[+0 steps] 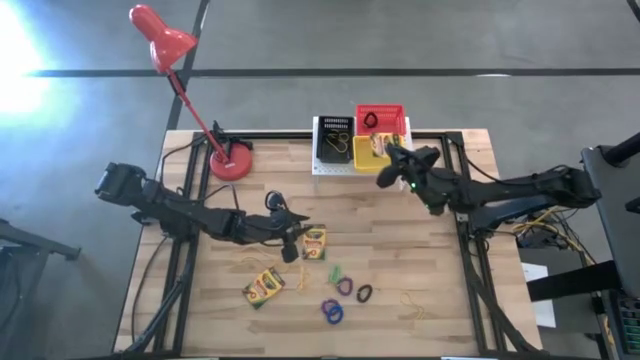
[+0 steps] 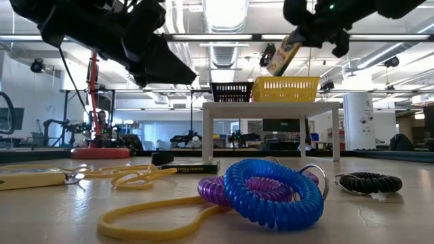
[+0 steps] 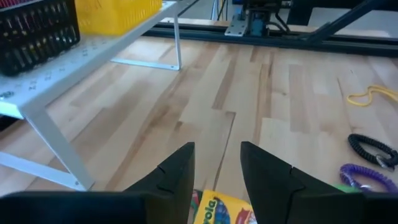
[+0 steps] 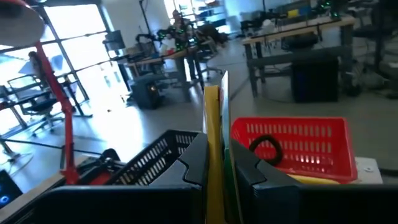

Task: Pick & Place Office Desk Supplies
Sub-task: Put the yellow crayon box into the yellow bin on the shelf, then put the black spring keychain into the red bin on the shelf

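Note:
My right gripper (image 1: 388, 165) is shut on a yellow-and-green crayon box (image 4: 214, 112), which it holds in the air by the yellow basket (image 2: 285, 88) on the white stand (image 2: 271, 108). My left gripper (image 1: 293, 243) hovers open above the table's middle. A second crayon box (image 1: 314, 243) lies flat on the wood just beyond its fingertips, and a third (image 1: 264, 287) lies nearer the front. Blue (image 2: 271, 193), purple (image 1: 344, 286), green (image 1: 335, 272) and black (image 1: 364, 293) rings and yellow rubber bands (image 1: 413, 305) rest on the table at the front. My right gripper pinches the crayon box by its two flat faces (image 4: 216, 146) between its two fingers, which reach in about level from the table's right side. The box sticks out past the fingertips edge-on. It hangs tilted (image 2: 285, 57), lifted clear above the yellow basket.
The stand at the far edge also carries a red basket (image 4: 292, 146) with a black ring (image 4: 266, 148) in it and a black basket (image 1: 335, 140). A red desk lamp (image 1: 230, 160) stands at the far left. Bare wood lies between the stand and the rings.

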